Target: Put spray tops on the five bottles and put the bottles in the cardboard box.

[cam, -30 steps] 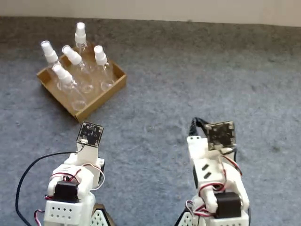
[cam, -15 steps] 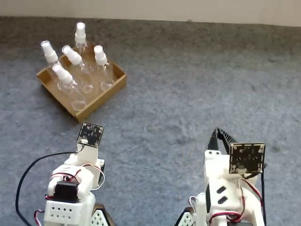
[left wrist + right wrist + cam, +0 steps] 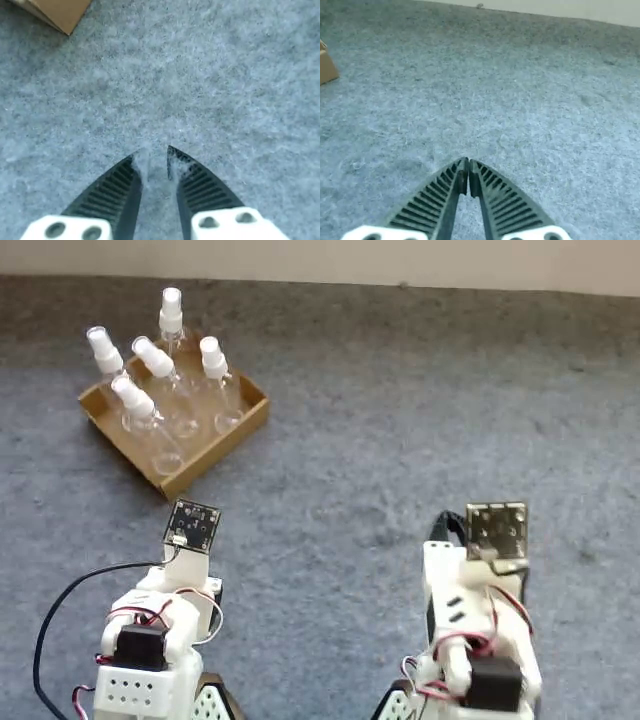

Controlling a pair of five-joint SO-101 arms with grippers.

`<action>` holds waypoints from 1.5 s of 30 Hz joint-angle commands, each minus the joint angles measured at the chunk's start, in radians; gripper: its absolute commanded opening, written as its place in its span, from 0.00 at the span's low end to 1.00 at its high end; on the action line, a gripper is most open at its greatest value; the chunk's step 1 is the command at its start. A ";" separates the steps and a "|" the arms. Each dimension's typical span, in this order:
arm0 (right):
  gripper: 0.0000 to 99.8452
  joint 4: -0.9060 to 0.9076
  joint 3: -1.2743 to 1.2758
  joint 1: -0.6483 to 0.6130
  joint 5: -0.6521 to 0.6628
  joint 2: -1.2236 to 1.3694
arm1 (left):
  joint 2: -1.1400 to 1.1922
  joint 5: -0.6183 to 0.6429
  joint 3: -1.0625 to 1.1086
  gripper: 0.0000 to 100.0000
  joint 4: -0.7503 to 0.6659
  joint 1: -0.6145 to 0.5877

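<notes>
underneath, grey fuzzy carpet (image 3: 400, 410) runs back to a pale wall (image 3: 400, 260); black left gripper (image 3: 151, 152) slightly parted, right gripper (image 3: 468, 172) pinched together.

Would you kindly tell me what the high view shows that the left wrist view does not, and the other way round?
High view, not left wrist view: five clear bottles with white spray tops standing in the brown cardboard box, and the two white arms from above. Left wrist view, not high view: the left hand, its black ridged fingers slightly apart and empty, above the floor. Shared: the grey carpet and the box, of which the wrist view catches just a corner.
</notes>
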 commanded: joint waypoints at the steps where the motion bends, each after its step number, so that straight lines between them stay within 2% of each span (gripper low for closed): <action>1: 0.00 -0.147 0.157 0.012 0.008 -0.002 | -0.008 -0.003 0.022 0.01 0.003 0.007; 7: 0.00 -0.237 0.349 0.007 0.008 -0.002 | -0.008 -0.003 0.022 0.01 0.003 0.007; 11: 0.00 -0.236 0.410 -0.064 0.008 0.001 | -0.008 -0.003 0.022 0.01 0.003 0.007; 20: 0.00 -0.050 0.418 -0.114 0.002 -0.001 | -0.008 -0.003 0.022 0.01 0.003 0.007; 26: 0.00 0.199 0.418 -0.117 0.006 -0.001 | -0.008 -0.003 0.022 0.01 0.003 0.007; 45: 0.00 0.193 0.417 -0.113 0.000 0.002 | -0.008 -0.003 0.022 0.01 0.003 0.008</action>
